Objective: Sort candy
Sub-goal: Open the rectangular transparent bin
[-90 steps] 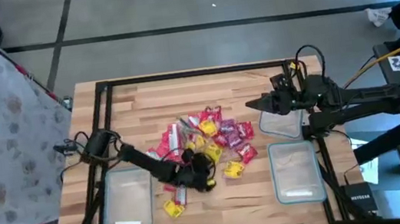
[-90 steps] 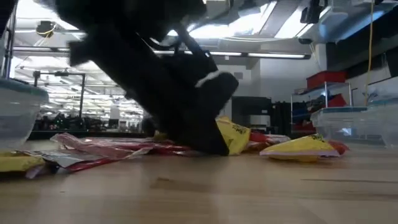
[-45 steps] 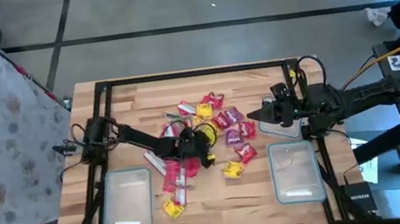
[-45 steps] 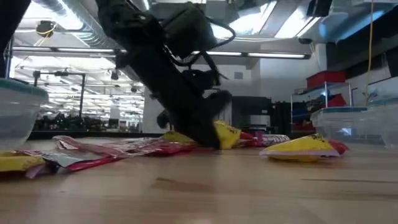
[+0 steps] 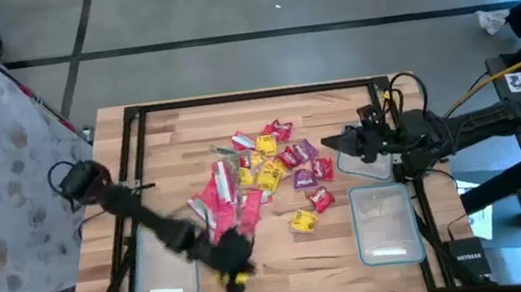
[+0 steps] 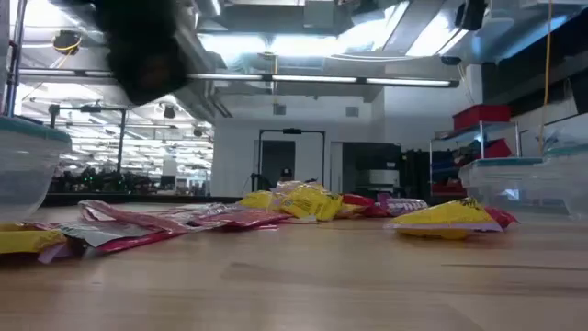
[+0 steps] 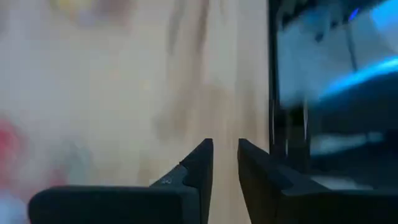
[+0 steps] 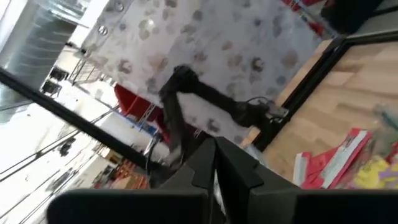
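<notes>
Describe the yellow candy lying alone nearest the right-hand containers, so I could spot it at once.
On the wooden table, start at the candy pile in the middle. Between it and the near right container lies one yellow candy, just below a red piece. Unlike the piled yellows, it sits apart on bare wood.

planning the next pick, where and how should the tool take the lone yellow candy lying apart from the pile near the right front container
Probably the middle of the yellow candy, coming straight down from above. It lies flat on the table, clear of the pile, with bare wood around it, so fingers can close across its short width. The low view shows its puffed middle raised above thin flat ends, giving the most to pinch.
</notes>
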Robot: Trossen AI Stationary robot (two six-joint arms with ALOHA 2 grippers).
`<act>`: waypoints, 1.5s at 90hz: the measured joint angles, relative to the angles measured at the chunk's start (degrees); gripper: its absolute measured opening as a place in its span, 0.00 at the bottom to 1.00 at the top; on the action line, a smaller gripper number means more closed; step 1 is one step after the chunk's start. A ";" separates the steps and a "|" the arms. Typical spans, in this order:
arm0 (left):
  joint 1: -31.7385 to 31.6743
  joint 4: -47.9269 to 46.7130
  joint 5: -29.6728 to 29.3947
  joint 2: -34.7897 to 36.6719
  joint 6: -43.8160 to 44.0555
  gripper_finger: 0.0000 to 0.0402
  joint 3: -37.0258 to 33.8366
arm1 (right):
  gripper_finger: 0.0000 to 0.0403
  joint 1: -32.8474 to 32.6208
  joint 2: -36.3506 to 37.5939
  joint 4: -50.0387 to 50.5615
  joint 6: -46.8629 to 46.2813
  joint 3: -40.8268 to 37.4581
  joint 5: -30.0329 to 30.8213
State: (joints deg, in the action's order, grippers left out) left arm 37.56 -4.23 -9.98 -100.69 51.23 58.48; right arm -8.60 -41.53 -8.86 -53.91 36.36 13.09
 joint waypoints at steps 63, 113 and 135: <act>-5.77 -18.73 -13.18 -7.58 10.89 0.13 0.19 | 0.00 -0.01 0.01 -0.50 2.67 0.00 4.32; -26.39 -29.51 -20.75 -4.29 0.26 0.13 0.13 | 0.00 -0.05 0.01 -0.52 1.46 0.00 2.28; -20.21 -29.86 -1.53 4.78 -3.43 0.13 2.25 | 0.00 -0.07 0.01 -0.30 1.49 0.00 1.25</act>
State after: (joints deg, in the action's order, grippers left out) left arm 17.35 -34.08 -11.51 -95.91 47.81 60.73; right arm -8.67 -41.52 -9.17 -52.42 36.36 14.35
